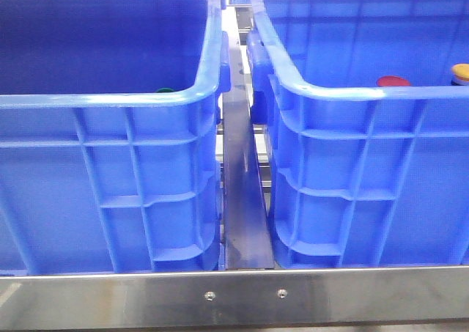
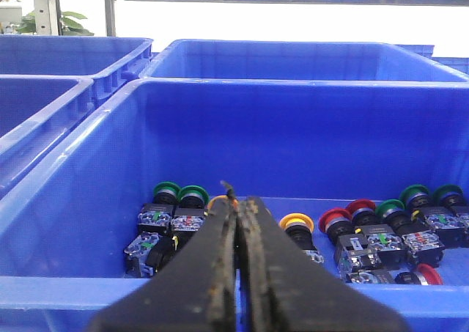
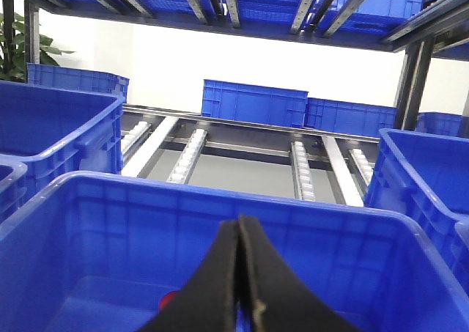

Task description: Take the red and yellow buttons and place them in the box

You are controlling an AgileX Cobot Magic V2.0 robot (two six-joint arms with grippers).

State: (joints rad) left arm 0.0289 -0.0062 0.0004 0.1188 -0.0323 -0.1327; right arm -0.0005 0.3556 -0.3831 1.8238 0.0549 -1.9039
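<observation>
In the left wrist view, a blue crate [image 2: 66, 222] holds several push-buttons on switch blocks: a yellow button [image 2: 297, 221], red buttons [image 2: 335, 219], and green ones [image 2: 166, 191]. My left gripper [image 2: 236, 200] hangs above that crate's near rim, shut and empty, half hiding another yellow button [image 2: 217, 200]. My right gripper [image 3: 240, 220] is shut with nothing in it, over the box [image 3: 330, 222]. A red button [image 3: 168, 300] lies on the box floor. In the front view the right-hand box [image 1: 344, 90] shows a red button [image 1: 393, 81] and a yellow button [image 1: 460, 72]. Neither gripper appears there.
The left crate [image 1: 110, 97] shows a green cap [image 1: 165, 90] just over its rim. A metal divider [image 1: 245, 200] runs between the two crates and a steel rail [image 1: 242, 295] crosses the front. More blue crates [image 3: 253, 101] and roller tracks [image 3: 187, 156] stand behind.
</observation>
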